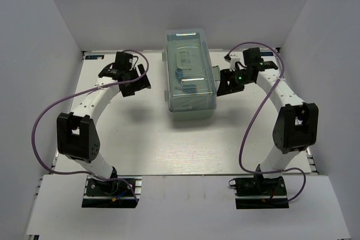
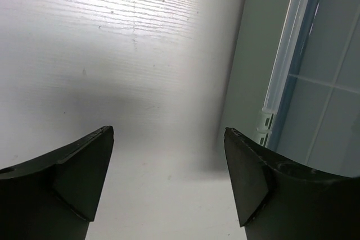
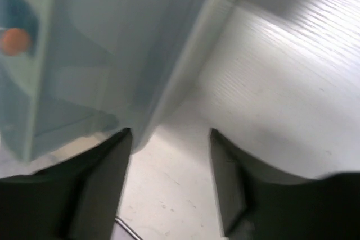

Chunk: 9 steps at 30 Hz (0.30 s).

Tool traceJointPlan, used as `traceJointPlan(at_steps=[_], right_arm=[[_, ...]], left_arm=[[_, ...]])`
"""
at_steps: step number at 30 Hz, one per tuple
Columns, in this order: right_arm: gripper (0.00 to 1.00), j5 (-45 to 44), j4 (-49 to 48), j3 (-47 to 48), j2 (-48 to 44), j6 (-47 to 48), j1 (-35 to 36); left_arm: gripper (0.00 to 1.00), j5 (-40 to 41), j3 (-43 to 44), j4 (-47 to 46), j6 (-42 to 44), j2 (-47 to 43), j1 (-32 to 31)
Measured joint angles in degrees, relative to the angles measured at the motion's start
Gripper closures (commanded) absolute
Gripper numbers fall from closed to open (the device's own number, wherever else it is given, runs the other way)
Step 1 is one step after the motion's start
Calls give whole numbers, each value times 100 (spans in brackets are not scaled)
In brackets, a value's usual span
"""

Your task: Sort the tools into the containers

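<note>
The pale mint-green toolbox stands closed at the middle back of the table, its translucent lid and handle on top; blue shapes show through the lid. No loose tools show on the table. My left gripper is open and empty just left of the box; the left wrist view shows its jaws wide apart over bare table with the box wall at the right. My right gripper is open and empty close to the box's right side; the right wrist view shows the box corner just ahead.
White walls enclose the table on three sides. A small mint-green latch tab sticks out of the box's right side. Purple cables loop from both arms. An orange spot shows through the box wall.
</note>
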<state>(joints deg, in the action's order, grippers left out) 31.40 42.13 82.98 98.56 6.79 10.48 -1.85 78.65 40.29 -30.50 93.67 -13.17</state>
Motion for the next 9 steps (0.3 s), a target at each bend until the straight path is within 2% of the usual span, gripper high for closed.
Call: traceJointPlan(at_steps=[1,3,4,9], right_arm=[[21,-249,-11,-42,-42,39,4],[13,-699,20,-179,-199,116,15],[10,-957,66,-229,-293,144,17],[10,-1976,59,-612,-1139,-33,15]], left_arm=[[9,31,-76,-7,33,-94,-2],[8,85,-310,-9,125,-365,-2],[0,118,-496,-76,208,-553,-2],[0,232,-1266,-254,671,-1722,-9]])
